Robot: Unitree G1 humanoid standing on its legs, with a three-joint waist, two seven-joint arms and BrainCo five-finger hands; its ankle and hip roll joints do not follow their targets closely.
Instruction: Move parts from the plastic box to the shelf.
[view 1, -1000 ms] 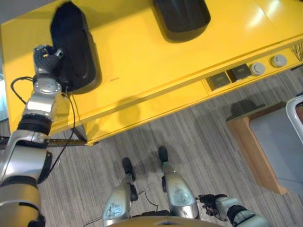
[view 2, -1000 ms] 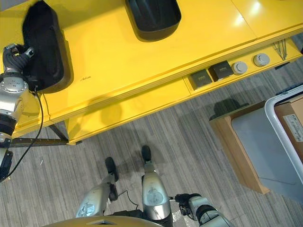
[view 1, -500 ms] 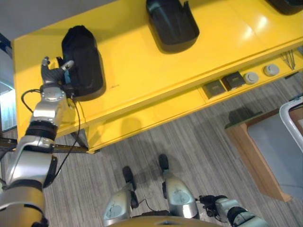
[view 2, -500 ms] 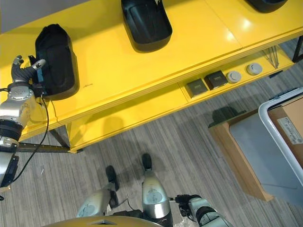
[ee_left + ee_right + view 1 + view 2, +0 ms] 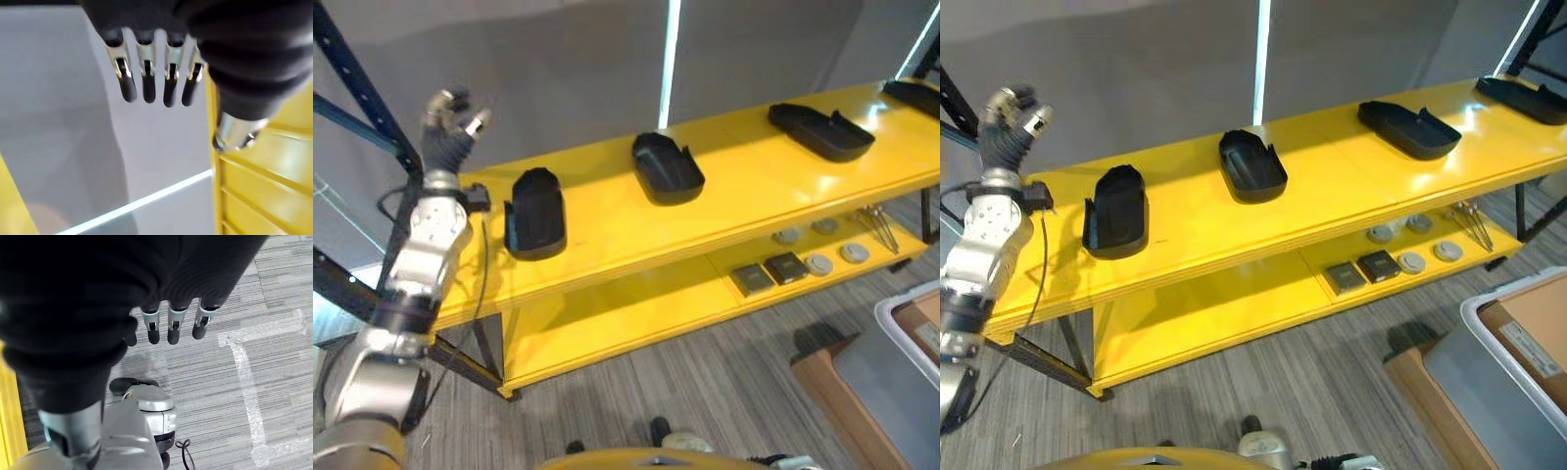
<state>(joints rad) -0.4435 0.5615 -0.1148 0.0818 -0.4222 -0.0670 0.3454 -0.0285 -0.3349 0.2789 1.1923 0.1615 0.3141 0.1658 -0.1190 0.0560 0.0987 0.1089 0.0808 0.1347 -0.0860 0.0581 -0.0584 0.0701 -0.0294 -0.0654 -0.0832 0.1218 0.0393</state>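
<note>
Several black moulded parts lie on the top level of the yellow shelf [image 5: 607,211]: the leftmost part [image 5: 536,212], a second part [image 5: 668,168], a long third part [image 5: 820,130] and one at the far right end [image 5: 913,96]. My left hand [image 5: 448,122] is raised above and to the left of the leftmost part, apart from it, open and holding nothing; its fingers [image 5: 148,88] hang straight in the left wrist view. My right hand [image 5: 168,330] hangs low over the floor, fingers relaxed and open. The plastic box [image 5: 1477,311] with a white rim sits at the lower right.
The lower shelf level holds dark square pieces [image 5: 769,273] and grey discs [image 5: 819,262]. A dark rack upright [image 5: 362,88] stands just left of my left arm. A wooden stand [image 5: 1410,367] sits beside the box. Grey striped carpet lies in front of the shelf.
The camera has tilted up, so more of the shelf shows. My left hand has let go of the leftmost part and lifted up and away from it. The part stays on the shelf.
</note>
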